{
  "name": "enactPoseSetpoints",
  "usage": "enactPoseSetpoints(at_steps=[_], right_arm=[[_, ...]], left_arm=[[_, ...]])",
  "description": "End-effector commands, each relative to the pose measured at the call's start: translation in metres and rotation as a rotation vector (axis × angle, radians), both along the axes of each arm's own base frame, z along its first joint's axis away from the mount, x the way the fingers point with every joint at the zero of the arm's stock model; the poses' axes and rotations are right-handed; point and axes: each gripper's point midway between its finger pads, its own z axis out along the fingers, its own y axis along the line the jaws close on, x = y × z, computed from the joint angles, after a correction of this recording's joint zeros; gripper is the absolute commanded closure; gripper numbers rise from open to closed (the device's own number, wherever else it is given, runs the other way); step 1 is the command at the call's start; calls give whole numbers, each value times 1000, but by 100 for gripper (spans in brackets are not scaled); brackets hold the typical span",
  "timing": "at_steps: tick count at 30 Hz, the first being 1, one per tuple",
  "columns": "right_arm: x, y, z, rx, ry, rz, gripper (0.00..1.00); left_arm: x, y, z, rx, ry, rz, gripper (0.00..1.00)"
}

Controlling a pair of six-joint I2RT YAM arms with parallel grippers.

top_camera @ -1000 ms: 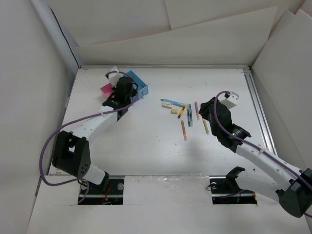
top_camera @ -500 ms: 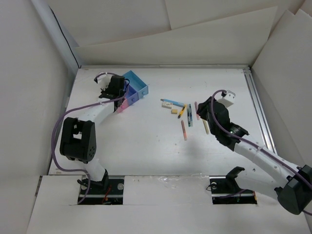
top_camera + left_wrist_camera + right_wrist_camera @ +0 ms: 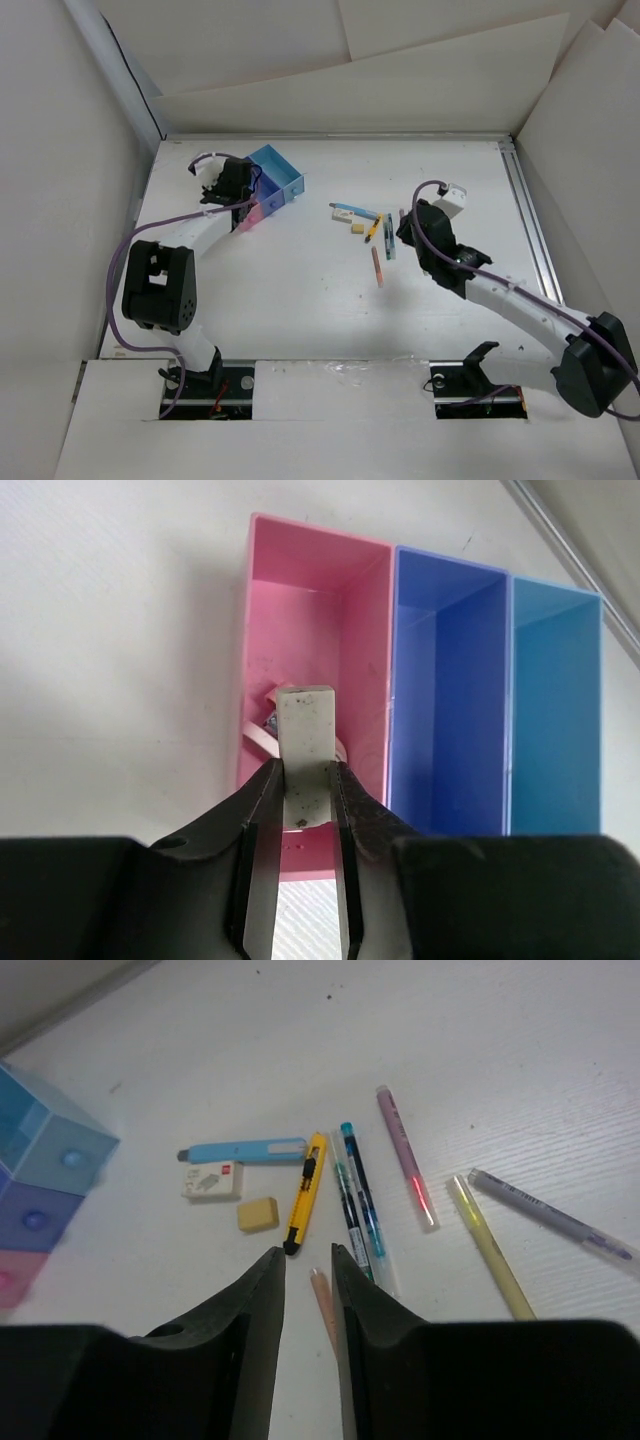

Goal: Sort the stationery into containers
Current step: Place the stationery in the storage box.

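At the far left of the white counter (image 3: 300,320) stand three small open-topped plastic bins joined in a row: the pink bin (image 3: 315,610), the dark blue bin (image 3: 450,680) and the light blue bin (image 3: 555,700); the left tool (image 3: 305,773) hangs over the pink bin, its jaws clamped on an off-white rectangular eraser block (image 3: 305,720); pale strips (image 3: 258,735) lie in the bottom of that bin, too hidden behind the block to identify.

Towards the middle of the counter the loose stationery lies scattered: a light blue flat stick (image 3: 245,1148); a white labelled eraser (image 3: 212,1180) just beside it; a cream-yellow eraser stub (image 3: 258,1214); a yellow-and-black pen-like stick (image 3: 304,1190); two teal pens (image 3: 358,1195) side by side; a pink pen (image 3: 405,1155); a pale yellow pen (image 3: 490,1245); a lavender pen (image 3: 550,1215), its tip near the yellow one.

Right tool (image 3: 305,1253) hovers above one end of a salmon-pink stick (image 3: 322,1295); its jaws stand apart with nothing between them; contact with the stick cannot be told.
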Motion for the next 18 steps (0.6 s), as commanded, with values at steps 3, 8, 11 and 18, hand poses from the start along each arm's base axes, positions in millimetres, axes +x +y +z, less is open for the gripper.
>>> enactPoseSetpoints(at_steps=[3, 8, 11, 18], right_arm=[[21, 24, 3, 7, 0, 35, 77], [28, 44, -2, 7, 21, 63, 87], [33, 60, -9, 3, 41, 82, 72], [47, 85, -32, -50, 78, 96, 34]], left_arm=[[1, 5, 7, 3, -39, 22, 79], [1, 4, 6, -20, -49, 39, 73], [-3, 3, 7, -38, -66, 34, 68], [-11, 0, 21, -76, -121, 15, 66]])
